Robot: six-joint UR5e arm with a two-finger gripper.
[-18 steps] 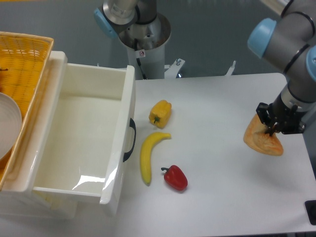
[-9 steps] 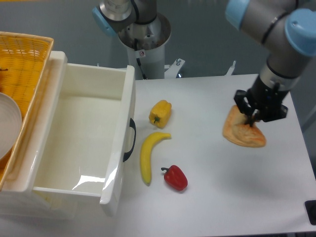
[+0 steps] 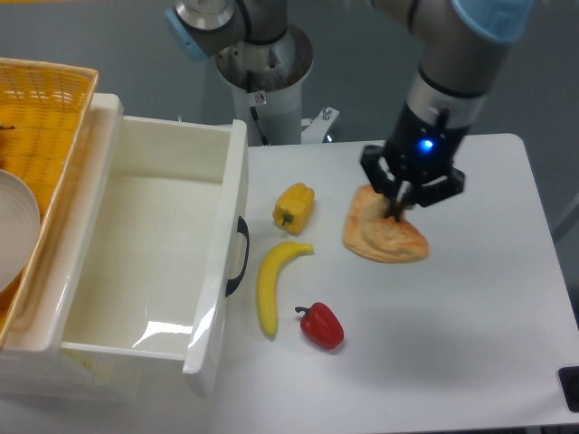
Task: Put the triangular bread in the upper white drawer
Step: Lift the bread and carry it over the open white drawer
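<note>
The triangular bread (image 3: 382,235), an orange-tan wedge with a paler crinkled face, hangs from my gripper (image 3: 398,211) above the middle of the table. The gripper is shut on the bread's upper edge, and a blue light glows on its body. The upper white drawer (image 3: 145,249) stands pulled open at the left, with tall glossy walls and a dark curved handle (image 3: 241,256) on its front. Its inside holds nothing. The bread is well to the right of the drawer, just right of the yellow bell pepper.
A yellow bell pepper (image 3: 294,207), a banana (image 3: 270,286) and a red bell pepper (image 3: 321,325) lie between the drawer and the bread. A yellow woven basket (image 3: 41,127) with a white bowl (image 3: 16,226) stands at the far left. The robot's base (image 3: 262,68) is behind the table.
My gripper has carried the bread leftward from the table's right edge to the middle, near the yellow pepper. The other objects have not moved.
</note>
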